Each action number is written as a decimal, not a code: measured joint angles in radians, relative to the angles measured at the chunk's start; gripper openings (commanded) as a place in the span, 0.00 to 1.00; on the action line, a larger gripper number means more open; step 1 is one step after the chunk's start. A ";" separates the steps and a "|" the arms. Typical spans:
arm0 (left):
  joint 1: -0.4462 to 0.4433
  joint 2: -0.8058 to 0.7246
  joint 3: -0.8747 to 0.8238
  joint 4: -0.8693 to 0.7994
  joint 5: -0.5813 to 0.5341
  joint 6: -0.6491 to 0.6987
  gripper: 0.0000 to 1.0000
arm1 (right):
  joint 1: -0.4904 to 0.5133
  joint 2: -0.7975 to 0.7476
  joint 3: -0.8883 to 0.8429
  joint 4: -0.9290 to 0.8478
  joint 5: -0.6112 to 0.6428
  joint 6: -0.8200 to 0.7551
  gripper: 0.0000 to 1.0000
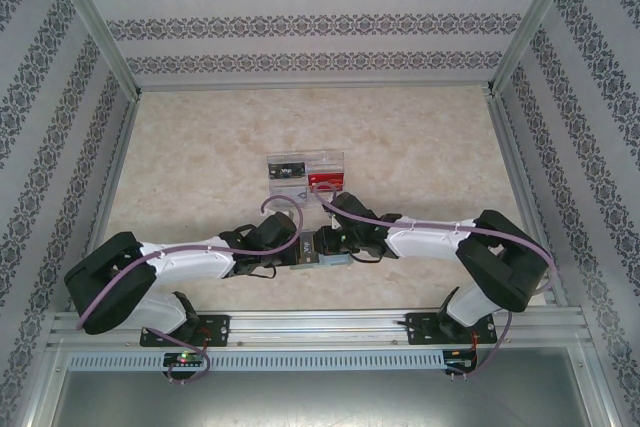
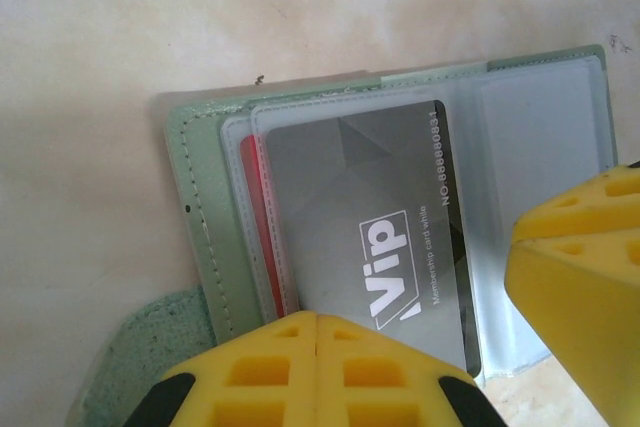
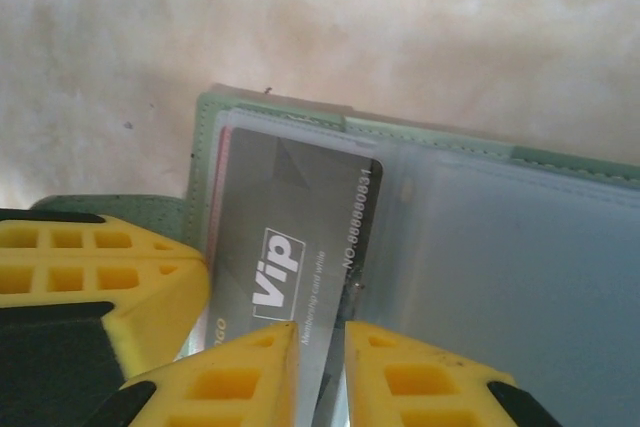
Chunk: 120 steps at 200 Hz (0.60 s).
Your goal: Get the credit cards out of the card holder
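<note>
The card holder (image 1: 322, 251) lies open on the table between both arms, with a green cover (image 2: 200, 207) and clear sleeves (image 3: 520, 247). A grey "Vip" credit card (image 2: 370, 197) lies over its left half, one corner sticking out past the sleeve (image 3: 290, 197). Behind it the edge of a red card (image 2: 262, 227) peeks out. My right gripper (image 3: 322, 332) is partly open around the grey card's near edge, which runs between its yellow fingers. My left gripper (image 2: 316, 322) is shut, its tips at the holder's near edge beside the card.
A clear divided tray (image 1: 305, 162) stands just beyond the holder, with a red card (image 1: 325, 179) and a dark card (image 1: 287, 171) in it. Patterned walls enclose the table on three sides. The two grippers (image 1: 298, 247) (image 1: 338, 242) are very close together.
</note>
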 measured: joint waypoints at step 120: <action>0.000 0.021 -0.012 0.056 0.011 -0.023 0.03 | 0.000 0.031 0.000 -0.010 0.000 0.025 0.10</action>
